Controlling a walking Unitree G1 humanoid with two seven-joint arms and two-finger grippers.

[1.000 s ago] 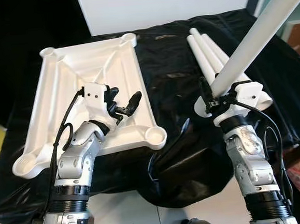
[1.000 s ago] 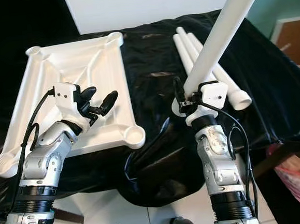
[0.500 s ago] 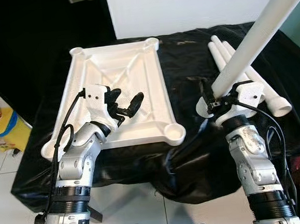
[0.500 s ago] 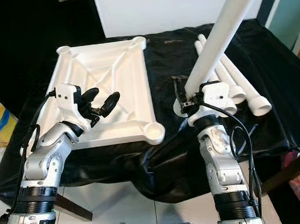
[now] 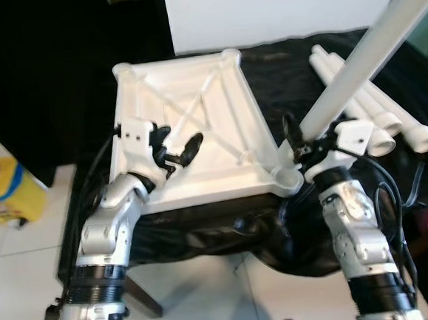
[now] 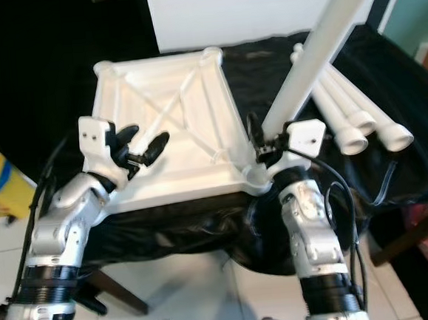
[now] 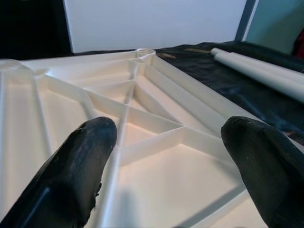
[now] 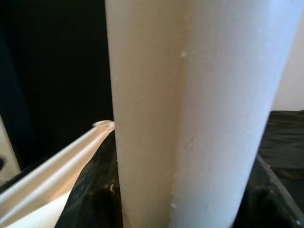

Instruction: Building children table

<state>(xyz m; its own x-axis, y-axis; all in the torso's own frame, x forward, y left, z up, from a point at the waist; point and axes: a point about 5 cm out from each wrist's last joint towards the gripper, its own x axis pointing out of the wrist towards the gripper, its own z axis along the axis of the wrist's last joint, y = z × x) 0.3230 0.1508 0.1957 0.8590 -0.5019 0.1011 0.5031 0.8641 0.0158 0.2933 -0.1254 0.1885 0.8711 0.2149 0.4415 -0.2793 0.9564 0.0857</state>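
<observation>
The white tabletop [image 5: 194,95] lies upside down on black cloth, ribs up. My left gripper [image 5: 176,149] hovers open over its near left part; in the left wrist view both black fingers [image 7: 80,161] stand wide apart above the ribs [image 7: 156,137]. My right gripper [image 5: 301,142] is shut on a long white leg [image 5: 368,51] that slants up to the right. The leg's lower end hangs just above the tabletop's near right corner socket [image 5: 283,177]. In the right wrist view the leg [image 8: 190,109] sits between the fingers.
Three more white legs [image 5: 377,114] lie side by side on the black cloth [image 5: 226,218] at the right. A white board [image 5: 276,7] stands behind the table. A yellow container [image 5: 2,195] sits on the tiled floor at the left.
The camera has moved, so the whole scene sits further right. The tabletop's near right corner socket now lies right under the held leg's lower end. Neither gripper has changed its state.
</observation>
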